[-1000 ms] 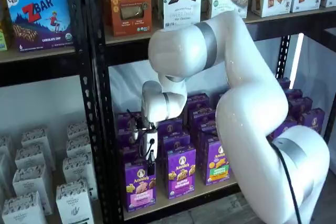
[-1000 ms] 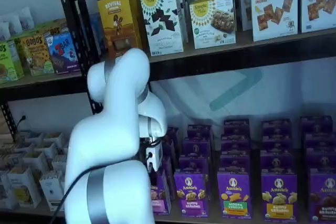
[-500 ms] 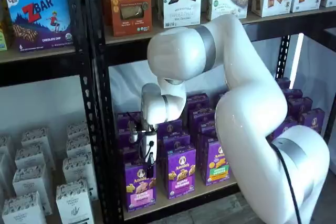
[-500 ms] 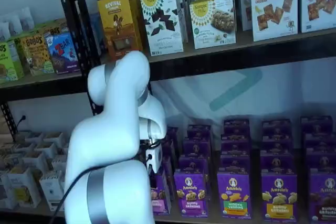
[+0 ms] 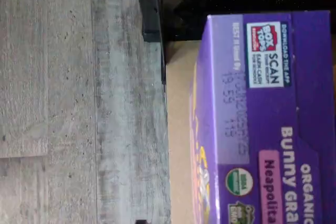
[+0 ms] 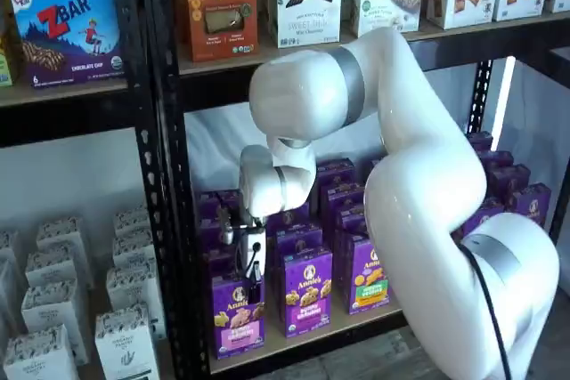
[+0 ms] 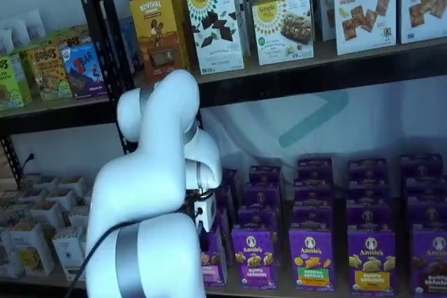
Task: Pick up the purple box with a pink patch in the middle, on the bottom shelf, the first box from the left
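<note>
Purple box (image 6: 238,315) stands upright at the left front of the bottom shelf (image 6: 307,337). Tool (image 6: 254,290) hangs right over its top edge, jaws wide, nothing held. Box's long axis vertical, so straight descent.

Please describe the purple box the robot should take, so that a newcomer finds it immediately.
Look at the bottom shelf of the black rack. The purple box stands at the front, directly below the pincer. Its label panel is pale pink; the neighbouring Annie's box carries darker magenta.
</note>
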